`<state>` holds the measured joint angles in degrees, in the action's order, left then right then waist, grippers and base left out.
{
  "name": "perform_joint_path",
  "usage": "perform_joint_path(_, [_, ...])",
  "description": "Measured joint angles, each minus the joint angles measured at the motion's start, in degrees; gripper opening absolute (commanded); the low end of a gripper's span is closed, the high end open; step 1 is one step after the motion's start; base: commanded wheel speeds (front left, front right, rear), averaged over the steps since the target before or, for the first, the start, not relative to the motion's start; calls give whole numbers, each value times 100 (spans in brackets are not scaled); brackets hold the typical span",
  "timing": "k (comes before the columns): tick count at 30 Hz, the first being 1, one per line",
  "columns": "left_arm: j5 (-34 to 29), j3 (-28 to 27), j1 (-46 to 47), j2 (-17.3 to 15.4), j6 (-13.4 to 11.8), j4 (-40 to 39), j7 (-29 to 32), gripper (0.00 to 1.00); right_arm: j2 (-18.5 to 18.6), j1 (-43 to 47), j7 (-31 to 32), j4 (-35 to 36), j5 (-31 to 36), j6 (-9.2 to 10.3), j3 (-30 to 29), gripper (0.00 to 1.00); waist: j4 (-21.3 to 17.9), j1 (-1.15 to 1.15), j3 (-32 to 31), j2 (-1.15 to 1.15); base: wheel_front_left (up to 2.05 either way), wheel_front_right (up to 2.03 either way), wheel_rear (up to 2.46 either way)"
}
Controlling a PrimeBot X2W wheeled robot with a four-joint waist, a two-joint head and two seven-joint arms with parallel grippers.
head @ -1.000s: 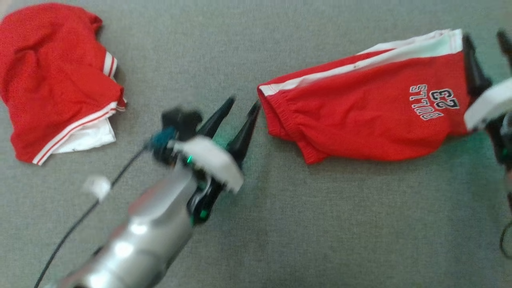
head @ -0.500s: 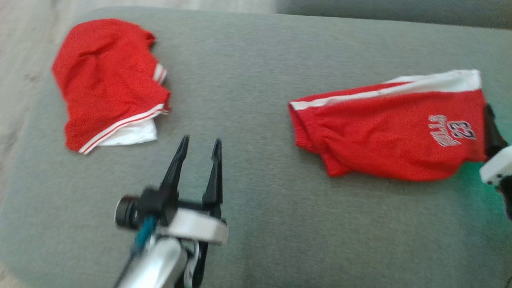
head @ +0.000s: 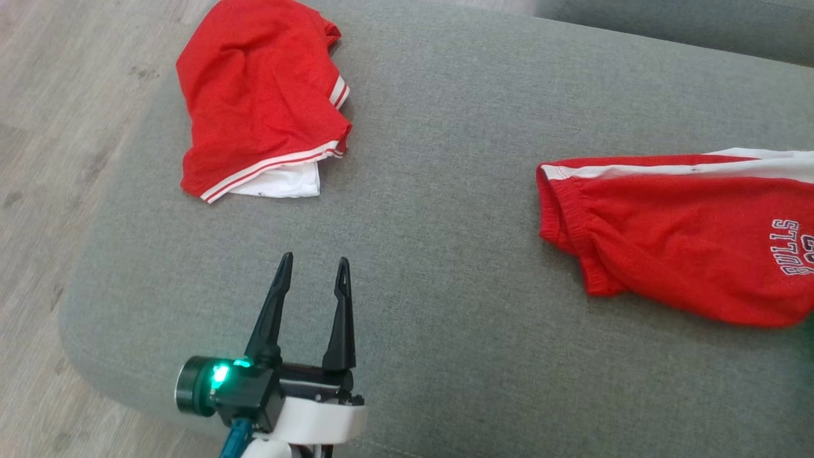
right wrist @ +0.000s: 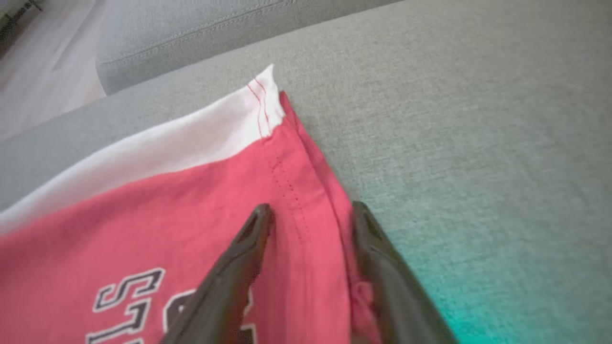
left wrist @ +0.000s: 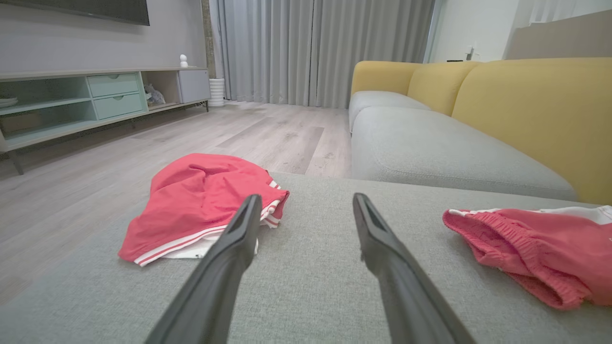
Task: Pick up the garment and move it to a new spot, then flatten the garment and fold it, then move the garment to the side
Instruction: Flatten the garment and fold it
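At the R gripper [right wrist: 311, 206]: jaws apart, astride the hem edge of the BULLS shorts [right wrist: 191, 200], w/ cloth between the fingers [right wrist: 229, 277] but not pinched yet. At the L gripper [head: 315, 257]: jaws spread wide, nothing between them, pointing up the head view over bare grey cushion [head: 445, 159].

Vs 1 s ago: find the L gripper pulled back from the waistband end of the shorts, now well apart from it, low in the head view & roughly between the 2 garments. Note also a head cam swing toward the robot's L. Cuts the shorts off at the R edge of that view and brings wood floor [head: 51, 127] in at the L, so no real shift of cloth to read from that. Same post for the R gripper, by the hem then as now.

Meaning, as a guess: shorts flat & doubled over w/ the white stripe along the far edge, so fold prob. done. Looks like R side setting up a pinch at the hem for the move to the side. L side maybe clearing the way, maybe bound for the crumpled red garment [head: 254, 102] at the far L corner. Can't settle which.

Count: 2 grippers, 2 fingers each. 2 red garments w/ white trim, 1 folded & 1 crumpled, well apart. 1 grey cushion under both, a 2nd cushion [left wrist: 430, 143] beyond. 1 yellow backrest [left wrist: 526, 110].
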<state>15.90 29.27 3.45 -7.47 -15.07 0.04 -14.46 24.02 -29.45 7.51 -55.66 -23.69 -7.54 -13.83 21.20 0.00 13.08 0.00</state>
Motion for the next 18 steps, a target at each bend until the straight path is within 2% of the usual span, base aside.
perform_joint_path(4, [-174,-204,-43,82,130,-19,0,100,-36,-83,-78,20,-94,0,216,0,-161,0,-1,0,0,0,0])
perform_joint_path(8, [-290,-367,-40,133,294,-25,0,100,-19,-80,-248,27,-92,0,325,0,-492,1,-4,0,0,0,0])
perform_joint_path(14, [-399,-534,-4,253,509,-23,-5,100,398,-58,-381,136,-5,0,530,0,-1109,1,18,0,0,0,0])
perform_joint_path(18, [-447,-542,61,294,611,4,-25,100,495,-60,-510,323,57,0,625,0,-1397,1,51,0,0,0,0])
